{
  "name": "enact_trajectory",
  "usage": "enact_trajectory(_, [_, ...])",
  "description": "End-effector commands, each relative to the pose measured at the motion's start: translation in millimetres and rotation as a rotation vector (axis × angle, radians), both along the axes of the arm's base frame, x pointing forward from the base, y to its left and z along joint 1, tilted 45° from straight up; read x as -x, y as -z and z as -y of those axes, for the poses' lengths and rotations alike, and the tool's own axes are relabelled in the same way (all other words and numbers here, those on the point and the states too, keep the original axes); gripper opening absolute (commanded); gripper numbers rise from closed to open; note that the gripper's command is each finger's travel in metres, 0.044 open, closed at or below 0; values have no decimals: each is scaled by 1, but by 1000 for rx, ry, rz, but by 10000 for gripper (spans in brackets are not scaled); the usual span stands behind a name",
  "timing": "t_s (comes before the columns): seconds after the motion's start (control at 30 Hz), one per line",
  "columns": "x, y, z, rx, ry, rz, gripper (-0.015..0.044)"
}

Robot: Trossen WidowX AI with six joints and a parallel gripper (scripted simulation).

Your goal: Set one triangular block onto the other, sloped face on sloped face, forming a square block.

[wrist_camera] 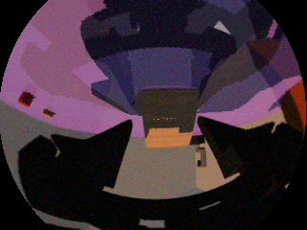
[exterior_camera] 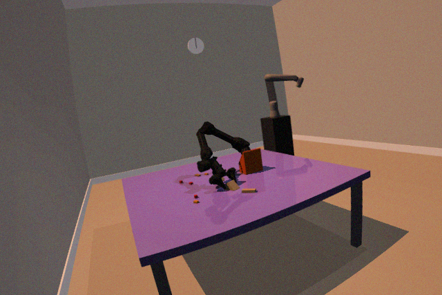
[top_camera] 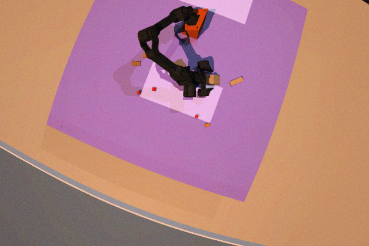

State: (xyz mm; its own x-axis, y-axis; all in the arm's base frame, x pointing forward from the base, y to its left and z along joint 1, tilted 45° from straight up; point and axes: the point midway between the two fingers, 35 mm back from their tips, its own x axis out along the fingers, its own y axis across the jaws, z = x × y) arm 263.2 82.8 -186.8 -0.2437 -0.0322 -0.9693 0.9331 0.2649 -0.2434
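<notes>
One tan triangular block [top_camera: 215, 81] [exterior_camera: 233, 186] [wrist_camera: 168, 114] lies on the purple table [top_camera: 125, 154] [exterior_camera: 292, 184], right between my fingers. My gripper [top_camera: 211, 79] [exterior_camera: 228, 180] [wrist_camera: 165, 121] is open and low over the table, one finger on each side of this block, not closed on it. The other tan triangular block [top_camera: 180, 63] lies a short way behind, mostly hidden under my forearm in the top view. I cannot tell which face of either block is up.
A flat orange block [top_camera: 236, 80] [exterior_camera: 248, 190] lies just beyond the gripper. Small red cubes [top_camera: 154, 89] [top_camera: 196, 116] and small orange pieces [top_camera: 136, 63] [top_camera: 207, 124] are scattered on the table. The arm's orange base [top_camera: 196, 27] [exterior_camera: 251, 161] stands at the back.
</notes>
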Motion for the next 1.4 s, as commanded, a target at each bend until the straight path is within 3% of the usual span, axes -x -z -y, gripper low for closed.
enact_trajectory(0.0, [1,2,0,-2,5,-4,440])
enact_trajectory(0.4, [1,2,0,-2,5,-4,440])
enact_trajectory(0.67, [1,1,0,1,0,-2,230])
enact_trajectory(0.87, [1,1,0,1,0,-2,190])
enact_trajectory(1.1, [-1,-7,-8,0,0,-1,6])
enact_trajectory(1.37, [-4,-34,-36,-2,0,0,0])
